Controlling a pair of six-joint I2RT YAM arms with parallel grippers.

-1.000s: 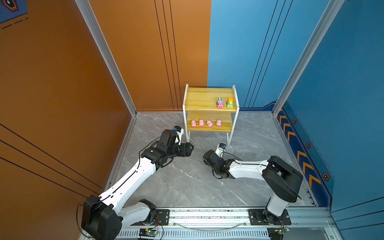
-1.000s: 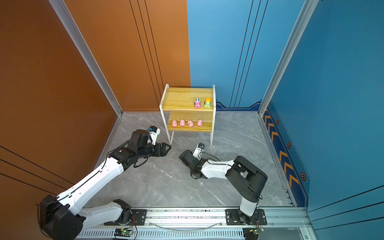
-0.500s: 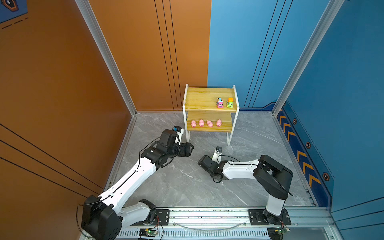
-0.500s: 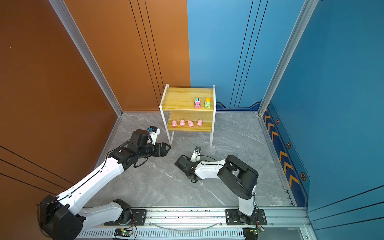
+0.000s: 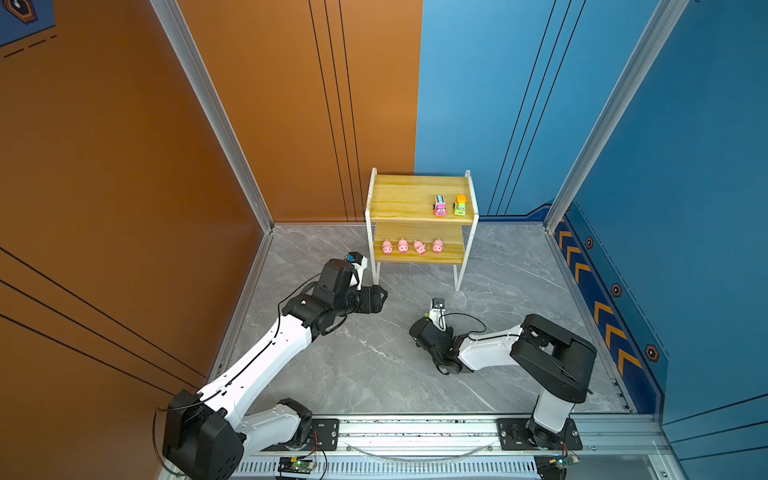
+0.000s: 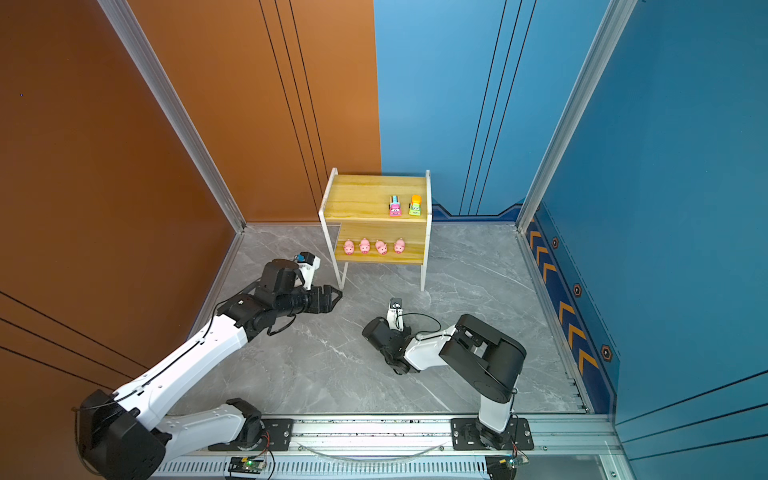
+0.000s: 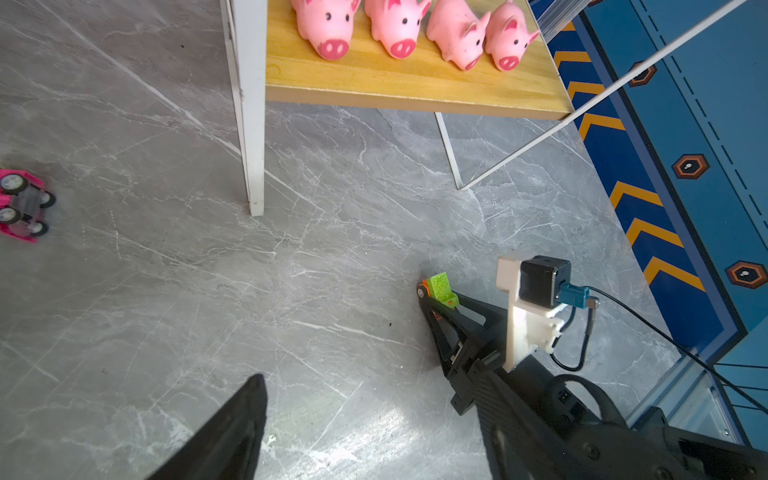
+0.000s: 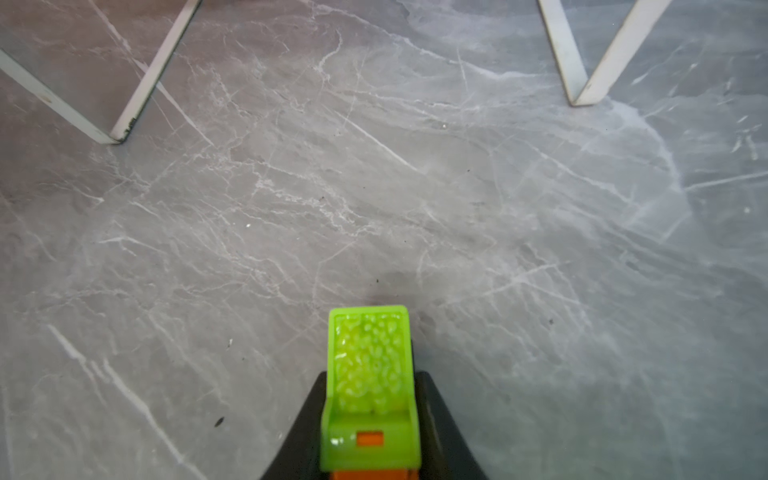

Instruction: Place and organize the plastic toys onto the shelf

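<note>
The shelf (image 5: 399, 199) (image 6: 357, 199) stands against the back wall. Several pink pigs (image 5: 411, 246) (image 7: 399, 29) line its lower board. A pink car (image 5: 440, 206) and a green-orange car (image 5: 460, 205) sit on the top board. My right gripper (image 8: 370, 382) (image 5: 414, 332) is low over the floor in front of the shelf, shut on a green-and-orange toy car (image 8: 370, 357) (image 7: 442, 289). My left gripper (image 5: 380, 295) (image 6: 336, 297) is open and empty beside the shelf's front left leg. Another pink car (image 7: 20, 203) lies wheels-up on the floor in the left wrist view.
Thin white shelf legs (image 8: 133, 104) (image 7: 249, 145) stand on the grey marble floor (image 5: 374, 365) just beyond both grippers. Orange and blue walls close the space behind and at the sides. A metal rail (image 5: 415, 432) runs along the front.
My right gripper's jaws have closed on the green-and-orange car and the arm has shifted slightly nearer. The left arm has not moved.
</note>
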